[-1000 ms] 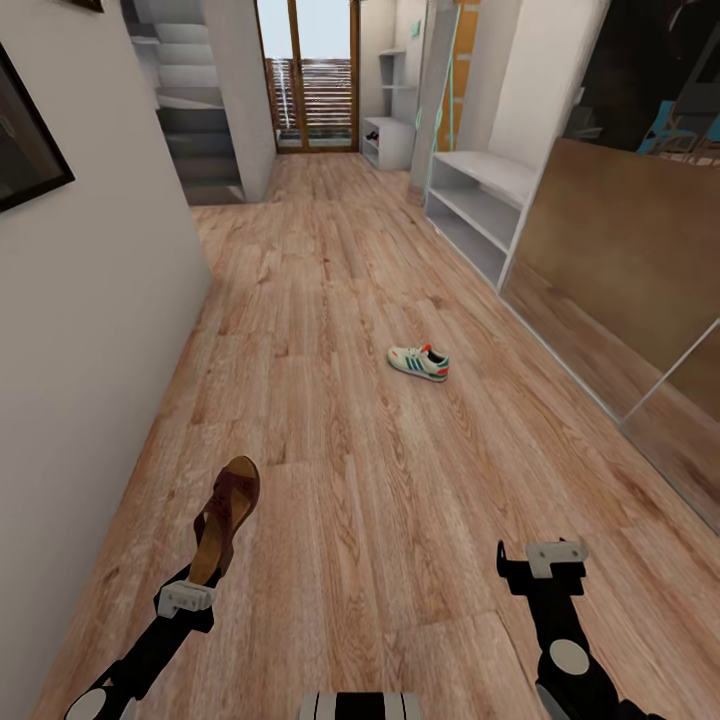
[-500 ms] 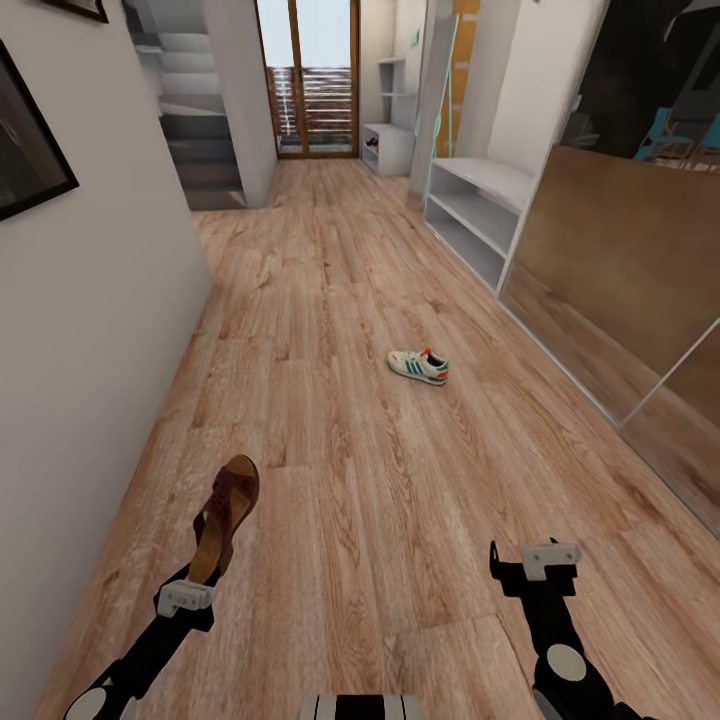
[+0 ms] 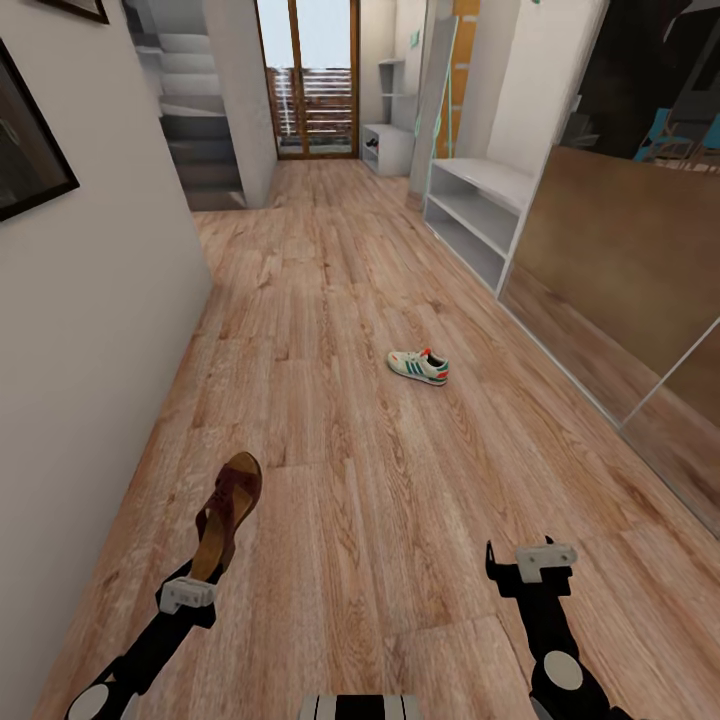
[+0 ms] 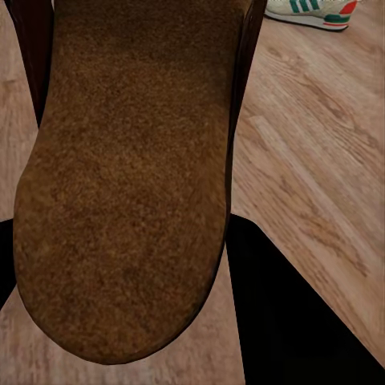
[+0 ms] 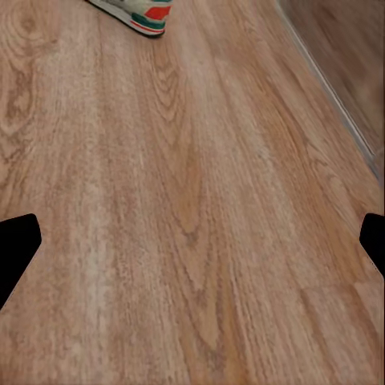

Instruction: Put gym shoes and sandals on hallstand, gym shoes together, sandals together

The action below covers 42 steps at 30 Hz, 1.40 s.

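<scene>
My left gripper (image 3: 203, 574) is shut on the heel end of a dark brown sandal (image 3: 226, 511), held above the corridor floor (image 3: 340, 300) at the lower left. In the left wrist view the sandal's tan sole (image 4: 128, 184) sits close between the dark fingers (image 4: 281, 321). One cream-white gym shoe (image 3: 418, 365) with green stripes lies on the planks ahead, between me and the hallstand (image 3: 478, 200), a pale grey shelved unit by the right wall. The shoe's edge also shows in both wrist views (image 4: 309, 10) (image 5: 132, 10). My right gripper (image 3: 522, 562) is open over bare floor (image 5: 192, 241).
A white wall (image 3: 90, 330) runs close along the left. Brown sliding panels (image 3: 620, 270) line the right side nearer than the hallstand. Stairs (image 3: 190, 110) and a glazed door (image 3: 310, 80) close the far end, beside a small white shelf unit (image 3: 388, 140).
The view shifted slightly. The right gripper has drifted a little to the left in the picture. The sandal stays in the left gripper, and the gym shoe has not moved.
</scene>
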### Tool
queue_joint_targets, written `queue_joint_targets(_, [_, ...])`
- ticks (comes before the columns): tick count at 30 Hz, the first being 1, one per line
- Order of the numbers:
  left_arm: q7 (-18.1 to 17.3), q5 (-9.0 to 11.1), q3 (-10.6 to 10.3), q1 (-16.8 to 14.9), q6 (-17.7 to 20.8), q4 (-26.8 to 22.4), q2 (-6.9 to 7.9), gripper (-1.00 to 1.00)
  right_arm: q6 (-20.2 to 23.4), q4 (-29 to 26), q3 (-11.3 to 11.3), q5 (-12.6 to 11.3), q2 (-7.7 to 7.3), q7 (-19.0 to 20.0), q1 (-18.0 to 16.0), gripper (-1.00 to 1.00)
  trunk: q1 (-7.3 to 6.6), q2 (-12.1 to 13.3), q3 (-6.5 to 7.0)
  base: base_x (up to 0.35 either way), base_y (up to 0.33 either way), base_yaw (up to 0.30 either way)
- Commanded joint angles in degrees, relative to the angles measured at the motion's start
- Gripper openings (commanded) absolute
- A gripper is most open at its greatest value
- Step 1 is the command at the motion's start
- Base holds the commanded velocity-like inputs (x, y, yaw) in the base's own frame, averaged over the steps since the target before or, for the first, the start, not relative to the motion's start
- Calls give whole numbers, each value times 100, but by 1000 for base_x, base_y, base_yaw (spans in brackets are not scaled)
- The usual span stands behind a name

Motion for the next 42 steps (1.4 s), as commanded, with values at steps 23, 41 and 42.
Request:
queue_joint_targets(23, [-14,127,411,39,-125,68,-28,-100,138,522,66,120,65,-90,-6,100,-1,-2,-4,0,0,0])
queue_joint_targets(41, [9,83,375,53,-135,79,-85,-100,-62,549,73,116,197,-150,10,100,-1,-2,-4,128,-150,0])
queue_joint_targets(42, [9,83,375,53,-135,79,-85,-100,-62,549,73,116,197,-150,10,100,-1,-2,-4,228,-242,0])
